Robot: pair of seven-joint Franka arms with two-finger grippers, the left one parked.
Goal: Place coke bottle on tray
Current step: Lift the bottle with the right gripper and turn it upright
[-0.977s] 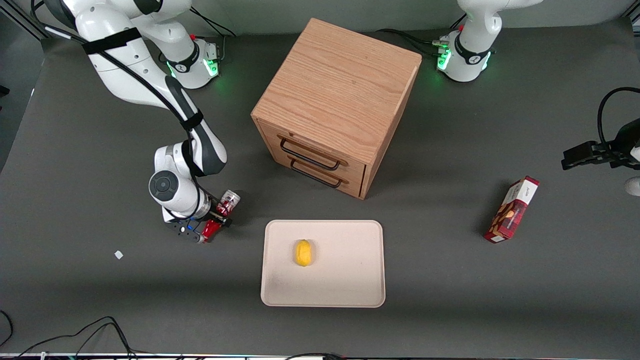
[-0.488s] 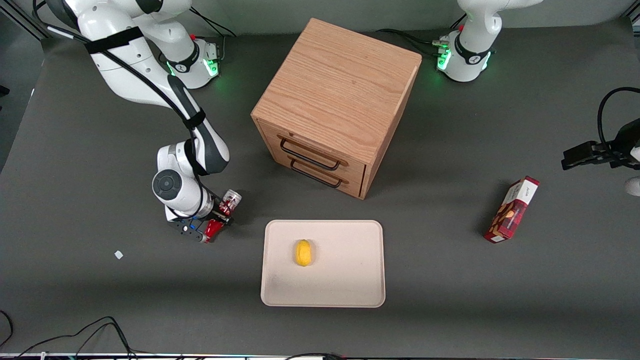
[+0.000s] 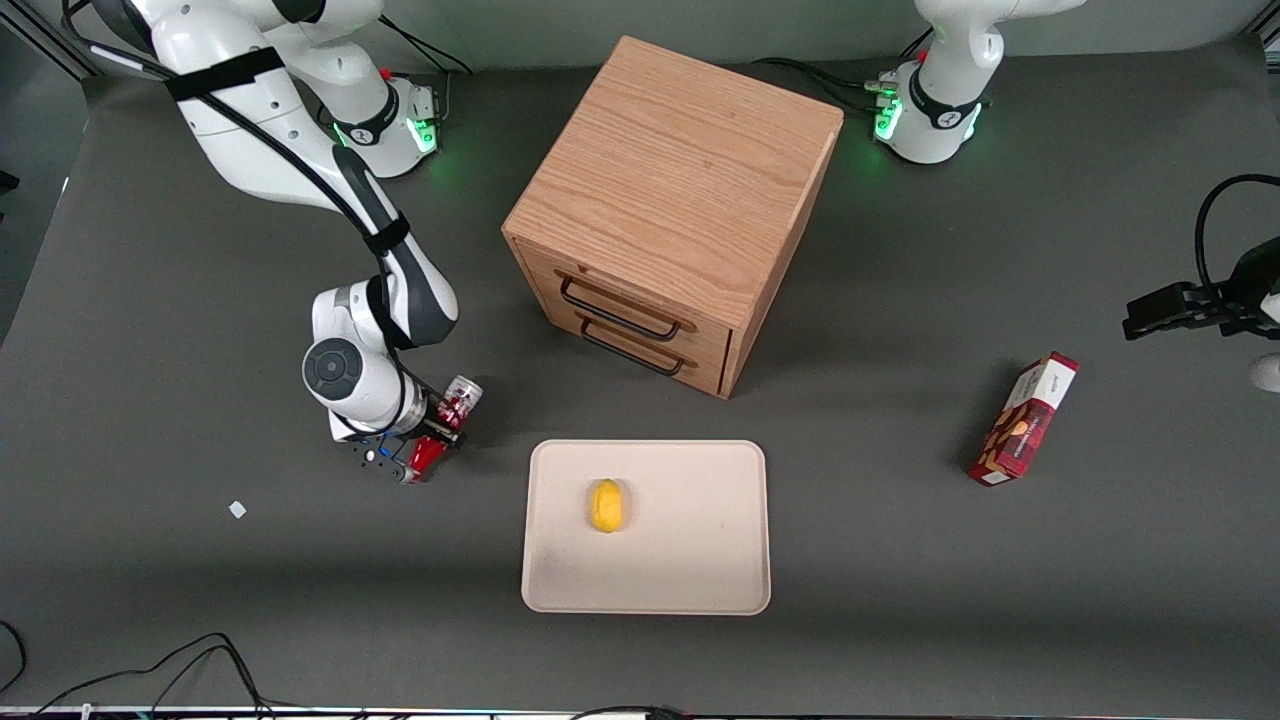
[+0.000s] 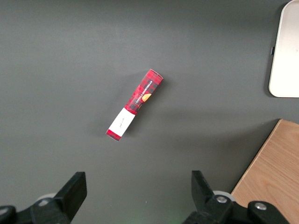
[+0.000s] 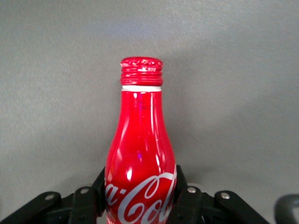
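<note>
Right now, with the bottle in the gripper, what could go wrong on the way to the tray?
The gripper is shut on the coke bottle, which lies tilted in the front view, so it may tip or roll once set down. A yellow object already sits on the tray; landing there could knock it. The wooden cabinet stands close by, so a high swing could clip its corner.

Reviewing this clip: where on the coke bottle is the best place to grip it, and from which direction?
Across the wide body, from above, as the gripper does now: the coke bottle lies on its side, and its narrow neck offers less surface.
</note>
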